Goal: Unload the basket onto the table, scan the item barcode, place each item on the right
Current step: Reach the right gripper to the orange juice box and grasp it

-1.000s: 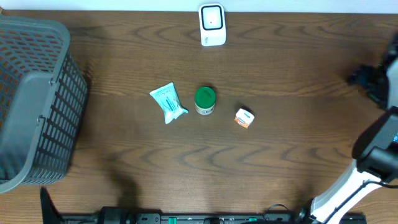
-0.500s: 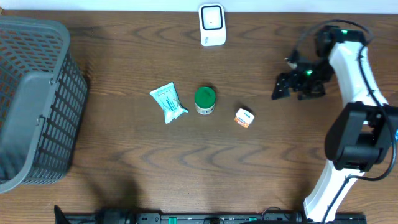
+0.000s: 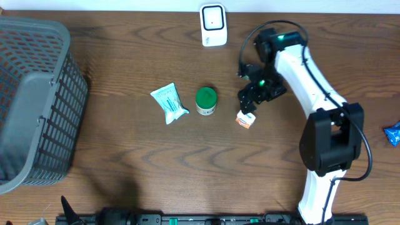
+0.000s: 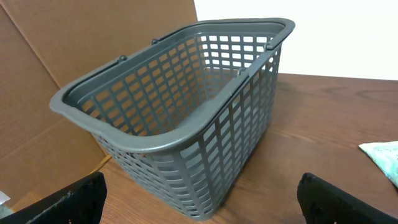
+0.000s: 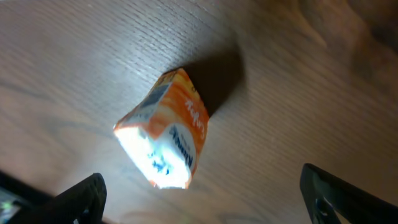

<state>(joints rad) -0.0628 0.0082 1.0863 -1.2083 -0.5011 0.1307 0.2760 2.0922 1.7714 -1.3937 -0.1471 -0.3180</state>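
Three items lie mid-table: a small orange and white box (image 3: 245, 119), a green-lidded jar (image 3: 205, 100) and a pale teal wipes pack (image 3: 169, 103). The white barcode scanner (image 3: 213, 25) stands at the far edge. My right gripper (image 3: 249, 103) hovers just above and behind the box, open. In the right wrist view the box (image 5: 165, 130) lies on the wood ahead of the spread right gripper (image 5: 202, 205), touching neither finger. My left gripper (image 4: 202, 202) is open and faces the grey basket (image 4: 186, 106), holding nothing.
The grey mesh basket (image 3: 34, 100) fills the table's left side. A blue packet (image 3: 392, 134) lies at the right edge. The right arm's white links (image 3: 312, 81) stretch across the right half of the table. The wipes pack (image 4: 382, 158) shows at the left wrist view's right edge.
The right arm has swung in from the right edge, leftward across the table, and now hangs over the orange box. The items have not moved.
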